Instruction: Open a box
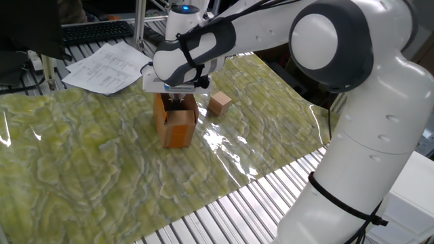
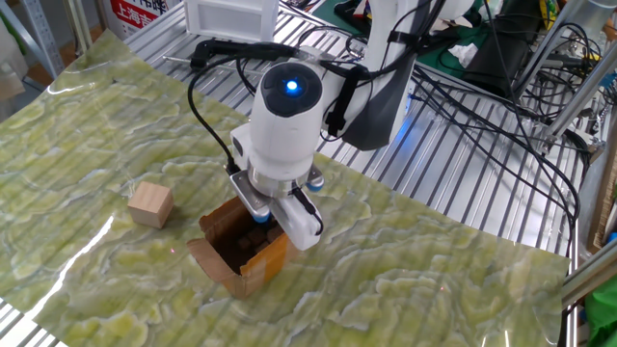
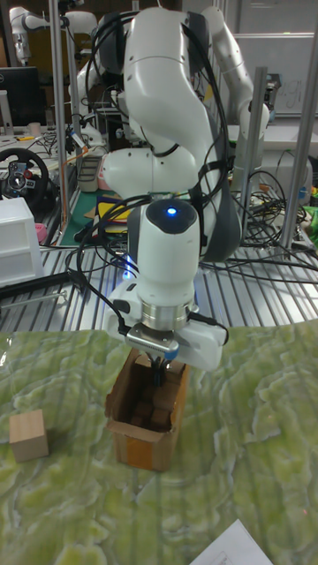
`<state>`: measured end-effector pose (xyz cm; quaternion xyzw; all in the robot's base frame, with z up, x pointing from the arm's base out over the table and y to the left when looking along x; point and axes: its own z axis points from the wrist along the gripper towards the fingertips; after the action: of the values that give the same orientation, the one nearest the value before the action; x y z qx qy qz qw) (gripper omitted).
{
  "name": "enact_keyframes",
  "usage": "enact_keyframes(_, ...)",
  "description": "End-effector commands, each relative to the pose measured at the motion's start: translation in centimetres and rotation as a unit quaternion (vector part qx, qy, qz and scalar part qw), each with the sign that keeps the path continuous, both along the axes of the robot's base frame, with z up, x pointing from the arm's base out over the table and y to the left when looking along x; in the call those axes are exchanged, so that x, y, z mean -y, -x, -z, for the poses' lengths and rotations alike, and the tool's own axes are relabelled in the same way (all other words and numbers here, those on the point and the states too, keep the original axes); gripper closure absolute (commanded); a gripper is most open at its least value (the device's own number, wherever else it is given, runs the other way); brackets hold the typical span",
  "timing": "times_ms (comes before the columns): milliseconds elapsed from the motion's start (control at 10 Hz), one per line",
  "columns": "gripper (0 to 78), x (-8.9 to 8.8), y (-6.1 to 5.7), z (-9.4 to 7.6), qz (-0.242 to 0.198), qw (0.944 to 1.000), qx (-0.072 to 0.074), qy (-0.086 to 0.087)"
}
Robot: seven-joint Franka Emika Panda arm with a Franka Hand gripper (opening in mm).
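The box is orange-brown cardboard and stands upright on the green mat, its top flaps spread and its inside dark. My gripper hangs straight over it, with the fingers reaching down into the open top at the box's far side. The dark fingers show below the hand's white body. They are closed together. The box shows dark lumps inside.
A small tan cube lies on the mat beside the box. Papers and a keyboard lie past the mat's far edge. Cables and a white bin sit on the slatted table.
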<state>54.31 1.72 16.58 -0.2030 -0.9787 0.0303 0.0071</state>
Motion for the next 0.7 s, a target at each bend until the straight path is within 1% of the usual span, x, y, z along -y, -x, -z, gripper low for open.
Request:
enact_keyframes(100,77.6,0.1,0.5,-1.2,-0.006,0.9999,-0.009,-0.001)
enact_keyframes(400,77.6,0.3,0.7,-2.6,-0.008,0.9998,-0.019,-0.001)
enact_keyframes(600,77.6,0.3,0.8,-2.9,-0.008,0.9998,-0.019,-0.001)
enact_keyframes(700,77.6,0.3,0.7,-2.8,-0.006,0.9999,-0.015,-0.002)
